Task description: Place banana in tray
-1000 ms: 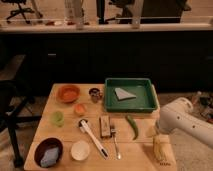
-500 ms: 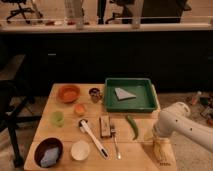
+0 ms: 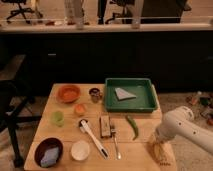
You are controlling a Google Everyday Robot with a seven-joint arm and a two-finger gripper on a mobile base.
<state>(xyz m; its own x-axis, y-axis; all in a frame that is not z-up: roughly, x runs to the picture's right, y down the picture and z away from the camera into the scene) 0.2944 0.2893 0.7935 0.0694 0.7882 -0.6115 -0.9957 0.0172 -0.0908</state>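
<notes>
The banana [image 3: 160, 153] is pale yellow and lies at the front right corner of the wooden table [image 3: 65, 135]. My white arm [image 3: 187, 129] reaches in from the right, and its gripper [image 3: 155, 142] hangs right over the banana's far end, partly hiding it. The green tray [image 3: 148, 102] stands at the back right of the table, with a grey wedge-shaped piece [image 3: 123, 93] lying in it. The tray is about a hand's length behind the gripper.
A slim green pepper [image 3: 133, 126], a fork [image 3: 115, 141], a brown block [image 3: 104, 126] and a white utensil [image 3: 93, 138] lie mid-table. An orange bowl [image 3: 68, 92], a dark cup [image 3: 94, 94], a green cup [image 3: 58, 117], a white bowl [image 3: 80, 149] and a dark bowl [image 3: 48, 151] stand to the left.
My arm has moved downward, and the gripper now sits lower over the banana. Nothing on the table has moved.
</notes>
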